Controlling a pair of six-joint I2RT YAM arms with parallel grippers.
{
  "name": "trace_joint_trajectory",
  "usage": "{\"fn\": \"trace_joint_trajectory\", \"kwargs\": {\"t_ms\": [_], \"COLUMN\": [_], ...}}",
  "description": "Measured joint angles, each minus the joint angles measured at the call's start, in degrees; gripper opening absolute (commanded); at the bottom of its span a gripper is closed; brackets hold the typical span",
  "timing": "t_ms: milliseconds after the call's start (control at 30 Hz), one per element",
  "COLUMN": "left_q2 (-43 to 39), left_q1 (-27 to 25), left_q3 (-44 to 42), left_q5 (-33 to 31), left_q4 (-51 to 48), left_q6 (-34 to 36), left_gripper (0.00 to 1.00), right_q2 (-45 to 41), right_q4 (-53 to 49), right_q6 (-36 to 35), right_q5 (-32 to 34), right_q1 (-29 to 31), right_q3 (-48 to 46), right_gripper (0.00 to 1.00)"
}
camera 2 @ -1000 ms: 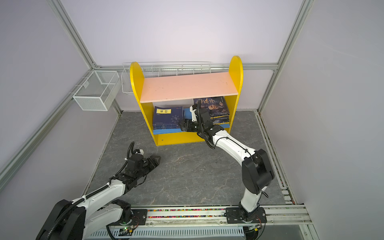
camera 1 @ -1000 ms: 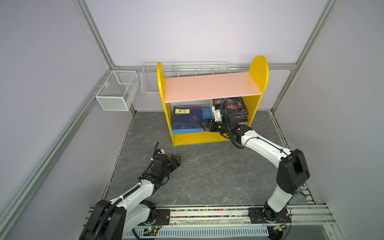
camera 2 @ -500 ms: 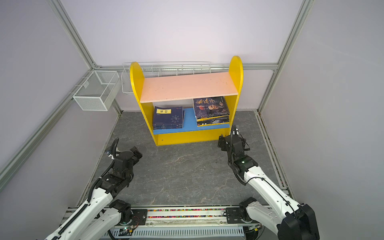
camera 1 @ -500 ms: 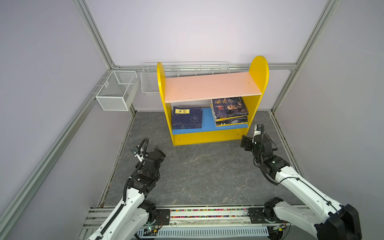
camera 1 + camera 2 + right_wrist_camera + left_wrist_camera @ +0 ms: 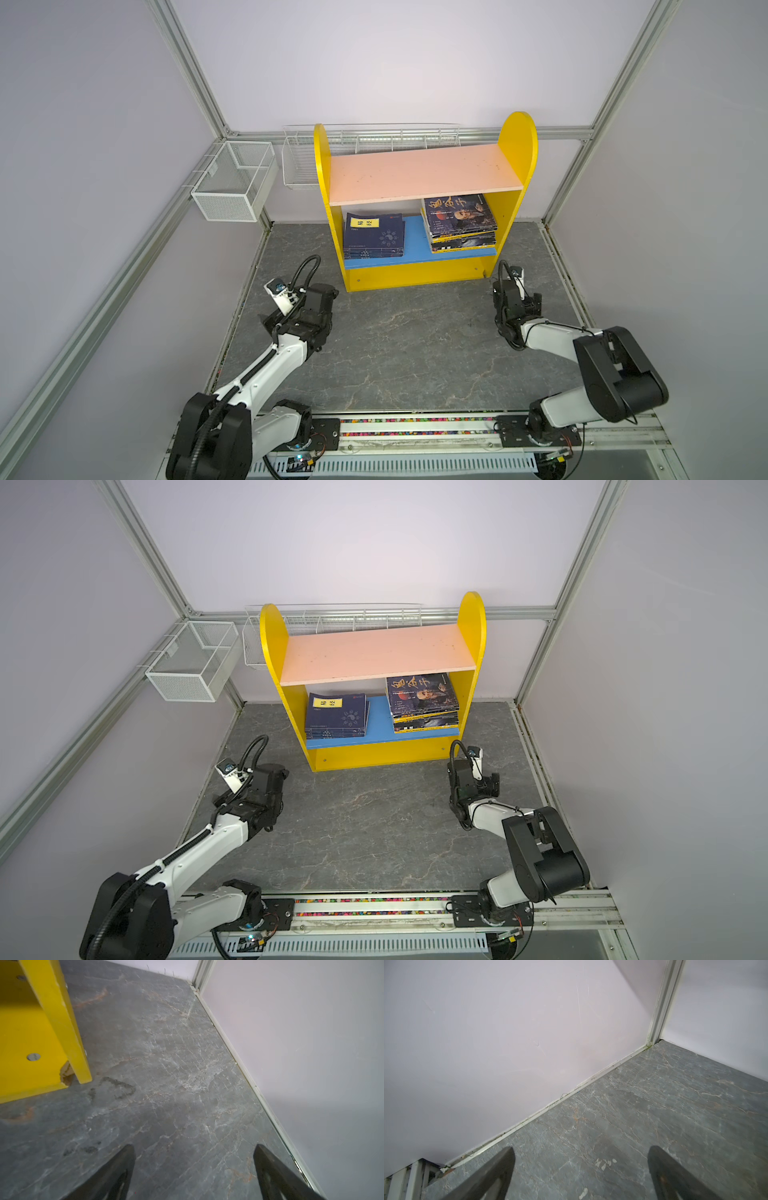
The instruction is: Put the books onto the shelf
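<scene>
Pale lilac walls (image 5: pixel 374 62) close me in on three sides, joined at the corners by aluminium posts (image 5: pixel 195 79). Below them lies a grey marbled tabletop (image 5: pixel 395 353), veined in white and rust. A rail (image 5: pixel 415 432) runs along its near edge and carries both my arms.

The shelf (image 5: pixel 415 278) stands at the middle of the tabletop's far edge, its back to the wall. It has yellow rounded sides, a pink upper board (image 5: pixel 419 174) and a blue lower board (image 5: pixel 415 249). Every book I can see lies flat on the blue board. A stack of navy books (image 5: pixel 374 239) with a yellow title label sits at its left end. A stack of dark books (image 5: pixel 459 214), with large pale characters on the top cover and yellow edges beneath, sits at its right end. The stacks are apart, with blue showing between them.

Two white wire baskets hang by the far left corner, one (image 5: pixel 232 183) on the left wall and one (image 5: pixel 299 166) on the back wall behind the shelf's left side.

My left gripper (image 5: pixel 581 1150) hovers over the tabletop near its left edge, jaws spread wide and empty — its wrist view shows only grey surface and the foot of the wall. My right gripper (image 5: pixel 193 1147) hangs near the right edge, just off the shelf's right front corner, jaws likewise wide apart and holding nothing. Its wrist view shows a chip (image 5: pixel 66 1076) at the shelf's yellow bottom corner and dark smudges (image 5: pixel 118 1088) on the surface beside it.
</scene>
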Motion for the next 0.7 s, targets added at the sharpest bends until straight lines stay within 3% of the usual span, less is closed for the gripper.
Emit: {"fn": "trace_joint_trajectory", "kwargs": {"t_ms": [233,467,700], "left_q2": [9.68,15.23,17.75], "left_q1": [2.1,4.0,6.56], "left_q3": [-1.29,-2.25,-4.94], "left_q5": [0.72,6.36,18.23], "left_q4": [11.02,28.5,42.56], "left_q6": [6.4,17.73,27.47], "left_gripper": [0.99,0.99,0.99], "right_q2": [0.92,2.23,2.4], "right_q4": [22.53,26.84,27.3], "right_q6": [-9.38,-6.8,-5.99], "right_q5": [-10.01,-26.82,-35.21], "right_q1": [-2.51,-15.61,-15.96], "right_q3": [-8.74,-9.25,-9.22], "right_gripper": [0.89,0.88,0.88]}}
